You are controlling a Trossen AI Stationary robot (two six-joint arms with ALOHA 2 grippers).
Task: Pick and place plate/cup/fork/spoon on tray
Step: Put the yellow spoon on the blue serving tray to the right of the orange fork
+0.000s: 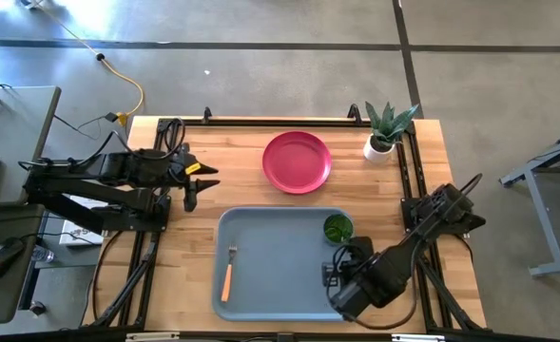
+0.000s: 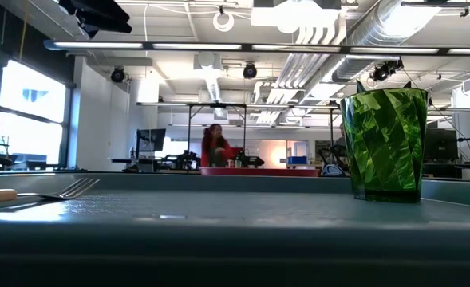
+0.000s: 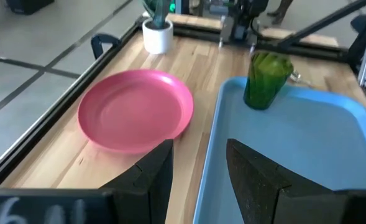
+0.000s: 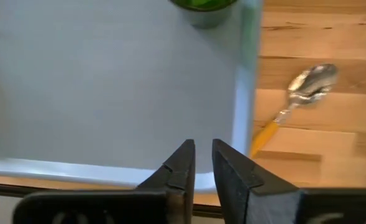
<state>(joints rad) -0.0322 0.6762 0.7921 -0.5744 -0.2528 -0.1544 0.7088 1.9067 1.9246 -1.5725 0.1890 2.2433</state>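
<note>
One fork (image 1: 229,271), one cup (image 1: 337,228), tray (image 1: 270,304)

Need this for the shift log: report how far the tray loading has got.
Done: the cup stands in the tray, and the fork lies in it too. In hand: nothing is gripped; the right gripper hangs over the tray's edge with its jaws nearly together, the spoon lying on the wood just outside. Left: the spoon and the plate, which sits on the table. The left gripper waits open.
</note>
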